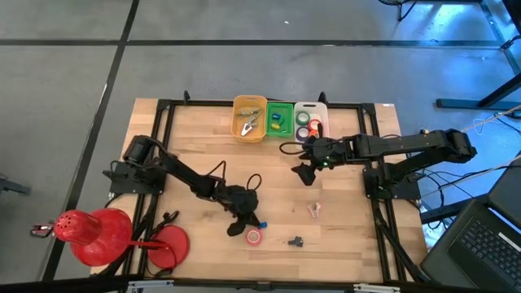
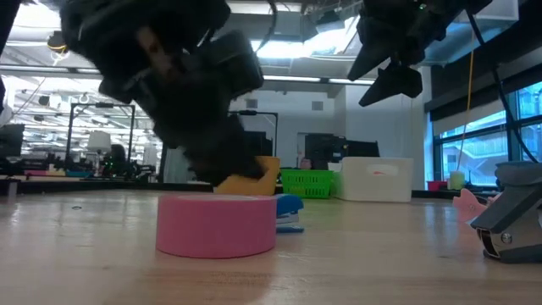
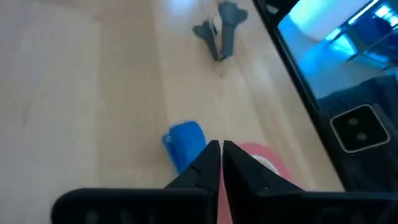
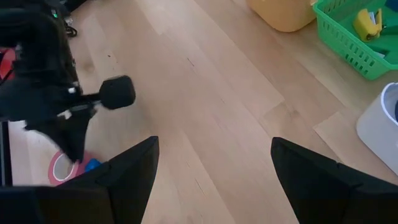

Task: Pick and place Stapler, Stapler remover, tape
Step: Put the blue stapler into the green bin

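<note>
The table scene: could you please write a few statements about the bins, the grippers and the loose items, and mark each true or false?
1. The left gripper is shut, with nothing between its fingers. True.
2. The right gripper holds a roll of tape. False: it is open, empty and raised above the table.
3. The green bin stands between the yellow bin and the white bin. True.
4. The pink tape roll lies in the white bin. False: it lies on the table beside a small blue stapler.
</note>
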You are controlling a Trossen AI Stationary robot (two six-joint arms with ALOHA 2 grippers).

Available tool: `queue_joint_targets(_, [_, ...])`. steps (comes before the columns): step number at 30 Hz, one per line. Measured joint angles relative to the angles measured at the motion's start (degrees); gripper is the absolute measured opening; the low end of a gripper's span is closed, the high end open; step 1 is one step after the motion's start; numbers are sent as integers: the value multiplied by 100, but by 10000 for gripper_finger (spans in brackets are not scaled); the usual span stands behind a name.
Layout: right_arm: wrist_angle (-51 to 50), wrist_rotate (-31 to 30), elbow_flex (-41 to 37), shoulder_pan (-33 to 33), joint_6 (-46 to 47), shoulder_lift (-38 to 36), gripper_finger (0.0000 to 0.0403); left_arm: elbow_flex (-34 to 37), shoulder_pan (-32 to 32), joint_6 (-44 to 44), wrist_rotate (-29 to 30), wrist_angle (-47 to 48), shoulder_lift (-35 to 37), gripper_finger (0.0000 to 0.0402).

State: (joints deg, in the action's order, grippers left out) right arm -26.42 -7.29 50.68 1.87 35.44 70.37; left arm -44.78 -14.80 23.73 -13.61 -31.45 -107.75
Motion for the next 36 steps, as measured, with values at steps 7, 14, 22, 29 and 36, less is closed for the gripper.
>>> queue_joint_targets(7, [-65, 4, 0, 0, 0, 0, 312, -489, 65, -516, -137, 1227, 57, 96])
queue_joint_targets(14, [-127, 133, 0, 0, 7, 0, 312, -537, 20, -502, -15, 1244, -6, 197])
queue_joint_targets(22, [-132, 151, 0, 0, -9, 0, 312, -539, -5, -103, 471, 1108, -149, 240])
queue_joint_targets(29, [-236, 243, 0, 2, -11, 0, 312, -658, -5, 101, 304, 718, -398, 238])
queue_joint_targets(36, [-301, 243, 0, 0, -11, 0, 312, -810, 29, 230, 1, 329, -788, 232])
